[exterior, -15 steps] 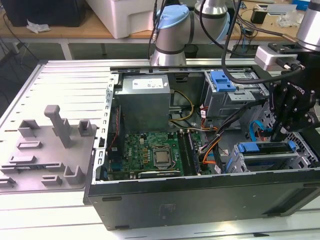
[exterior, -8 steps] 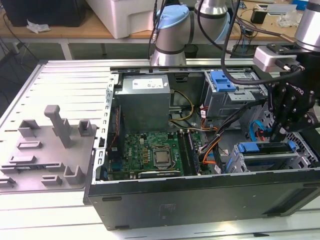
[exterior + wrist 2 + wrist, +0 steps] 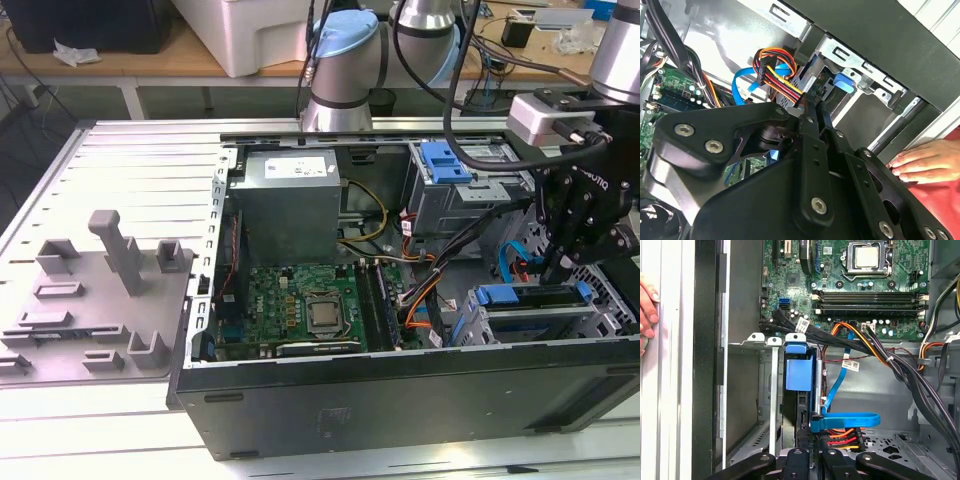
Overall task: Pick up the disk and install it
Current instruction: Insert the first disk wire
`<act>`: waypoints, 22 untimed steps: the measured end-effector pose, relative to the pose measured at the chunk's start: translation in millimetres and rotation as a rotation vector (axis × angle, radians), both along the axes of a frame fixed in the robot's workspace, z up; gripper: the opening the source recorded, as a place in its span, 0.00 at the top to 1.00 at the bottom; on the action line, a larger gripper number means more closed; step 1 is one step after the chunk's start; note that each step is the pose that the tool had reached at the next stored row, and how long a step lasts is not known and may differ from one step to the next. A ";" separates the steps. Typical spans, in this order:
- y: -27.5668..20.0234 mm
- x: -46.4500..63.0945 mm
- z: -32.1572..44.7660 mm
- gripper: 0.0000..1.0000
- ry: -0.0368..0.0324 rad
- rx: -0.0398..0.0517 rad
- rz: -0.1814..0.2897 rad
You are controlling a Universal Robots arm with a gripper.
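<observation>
Hand (image 3: 556, 270) over disk (image 3: 530, 296) in cage (image 3: 470, 326), cables (image 3: 844, 434) just beside

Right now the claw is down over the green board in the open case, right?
Not the board. In the exterior view the claw is down over the blue-framed disk, at that view's right side of the open case; the green board lies apart, mid-case.

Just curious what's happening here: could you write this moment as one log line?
gripper: at disk | disk: in drive cage of open computer case | person's hand: beside case
</observation>
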State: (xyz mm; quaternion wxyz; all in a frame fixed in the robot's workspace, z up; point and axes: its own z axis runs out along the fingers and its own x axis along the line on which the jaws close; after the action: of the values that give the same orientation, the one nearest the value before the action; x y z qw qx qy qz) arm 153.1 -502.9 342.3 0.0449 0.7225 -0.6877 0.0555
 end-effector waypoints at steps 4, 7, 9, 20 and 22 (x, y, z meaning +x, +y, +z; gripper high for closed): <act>-0.3 0.0 0.0 0.83 0.0000 0.0031 0.000; -1.5 0.1 0.0 0.83 0.0001 0.0138 0.000; -2.8 0.6 0.0 0.83 0.0000 0.0179 0.000; -6.0 2.5 0.0 0.83 0.0000 0.0390 -0.001; -6.4 3.0 0.0 0.83 0.0000 0.0433 -0.001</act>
State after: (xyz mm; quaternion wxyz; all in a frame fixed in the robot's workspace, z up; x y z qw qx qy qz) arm 156.1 -509.3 342.3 0.0293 0.7228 -0.6892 0.0406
